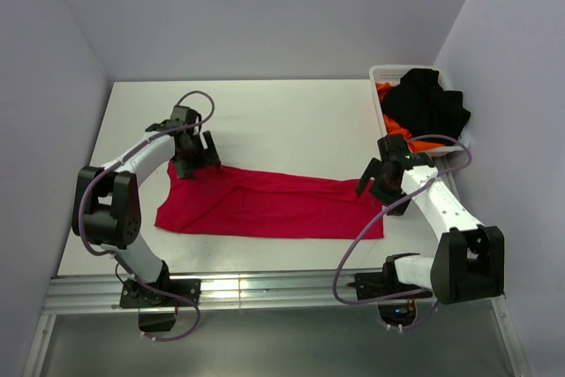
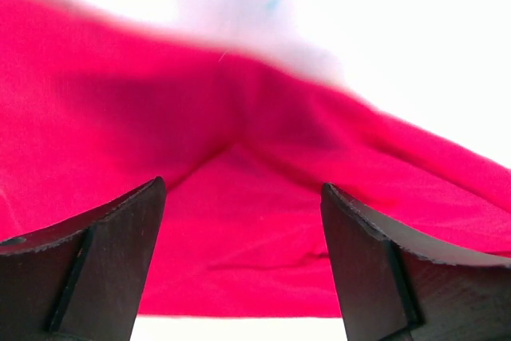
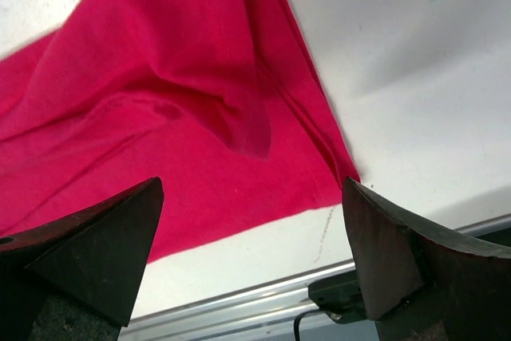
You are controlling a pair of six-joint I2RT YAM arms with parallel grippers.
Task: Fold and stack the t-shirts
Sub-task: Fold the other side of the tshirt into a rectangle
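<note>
Left gripper (image 1: 196, 154), overhead: jaws apart and empty, poised over the far left corner of the red t-shirt (image 1: 274, 205).
Right gripper (image 1: 381, 184), overhead: spread wide, holding nothing, at the shirt's far right corner.
Cloth, overhead: the shirt lies as a long band on the table (image 1: 291, 112), parallel to the near edge.
Surroundings, overhead: the basket (image 1: 388, 70) sits at the far right corner with the black t-shirt (image 1: 428, 103) and orange t-shirt (image 1: 395, 121) inside. It is well apart from the red one and blocks nothing.
Obstacle, overhead: a purple cable (image 1: 349, 258) loops beside the shirt's right end and could drag the hem if the arm swings.
Left gripper (image 2: 242, 197), left wrist: open, with a raised ridge of the red t-shirt (image 2: 120, 117) beyond the tips; the view is blurred.
Risk, left wrist: closing there may pinch one layer only, and the fold would peel apart.
Right gripper (image 3: 253, 189), right wrist: open above the wrinkled right end of the red t-shirt (image 3: 160, 77).
Risk, right wrist: the corner lies near the rail (image 3: 239, 301) at the near edge. A mismatched pull from the two arms could skew the fold or slide cloth over that edge.
</note>
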